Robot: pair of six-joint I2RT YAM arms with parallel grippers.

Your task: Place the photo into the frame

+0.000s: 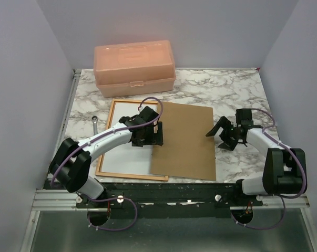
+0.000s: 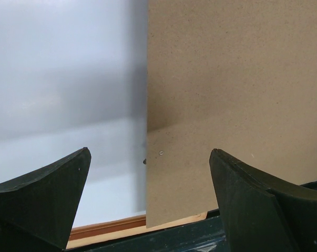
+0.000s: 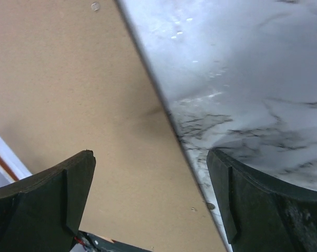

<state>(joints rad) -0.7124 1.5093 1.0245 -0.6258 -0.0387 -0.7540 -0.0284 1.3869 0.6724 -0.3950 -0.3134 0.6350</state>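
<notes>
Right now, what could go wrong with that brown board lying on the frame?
1. The brown board lies across only the right side of the frame, so a push could slide it crooked.
2. The open left gripper straddles the board's edge. Coming down, it may scrape the white sheet in the frame.
3. The open right gripper hovers at the board's other edge, which lies flat on the table and may be hard to pinch.

The table (image 1: 237,86) carries a white marble pattern with grey-black veining. The box (image 1: 133,65) is uniform pale peach. The frame (image 1: 132,176) shows an orange-brown wood border around the photo (image 1: 124,160), plain white side up. The backing board (image 1: 184,144) is flat, unpatterned tan-brown. The wrench (image 1: 95,124) is silver.
</notes>
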